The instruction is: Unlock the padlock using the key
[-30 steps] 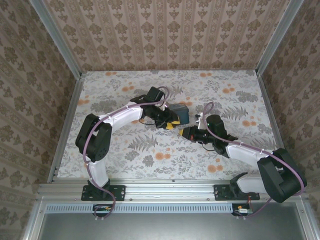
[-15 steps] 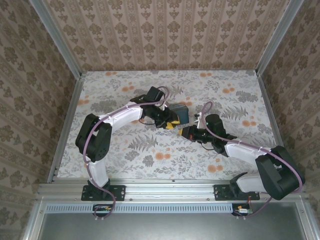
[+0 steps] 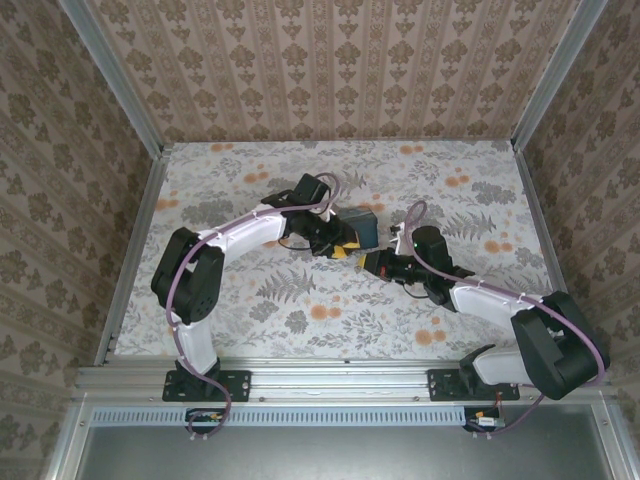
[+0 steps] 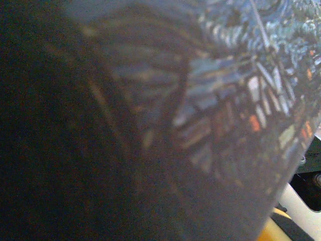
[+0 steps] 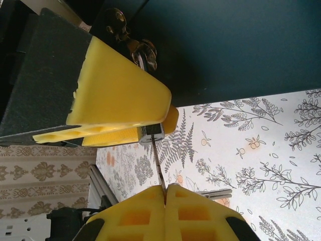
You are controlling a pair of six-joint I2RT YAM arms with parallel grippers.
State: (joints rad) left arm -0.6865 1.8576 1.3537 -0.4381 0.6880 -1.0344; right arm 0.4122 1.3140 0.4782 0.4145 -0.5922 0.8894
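In the right wrist view my right gripper (image 5: 165, 188) is shut on the key (image 5: 157, 163). Its thin blade is seen edge-on and runs up into the bottom of the small padlock (image 5: 151, 133). The padlock's body is pinched between the yellow pads (image 5: 118, 95) of my left gripper, and its shackle (image 5: 143, 50) hangs from the dark box's latch. A second key (image 5: 216, 193) juts out beside my pads. From above, the left gripper (image 3: 340, 245) and right gripper (image 3: 373, 263) meet at the box's near corner.
The blue-and-yellow swirl-painted box (image 3: 362, 226) lies mid-table behind both grippers. Its blurred painted side (image 4: 220, 110) is pressed close to the left wrist camera, and its dark face (image 5: 225, 45) hangs over the right wrist view. Floral tablecloth (image 3: 470, 190) surrounds it, with walls on three sides.
The right gripper has edged slightly left, toward the left gripper and the padlock. The left arm and the box have stayed still.
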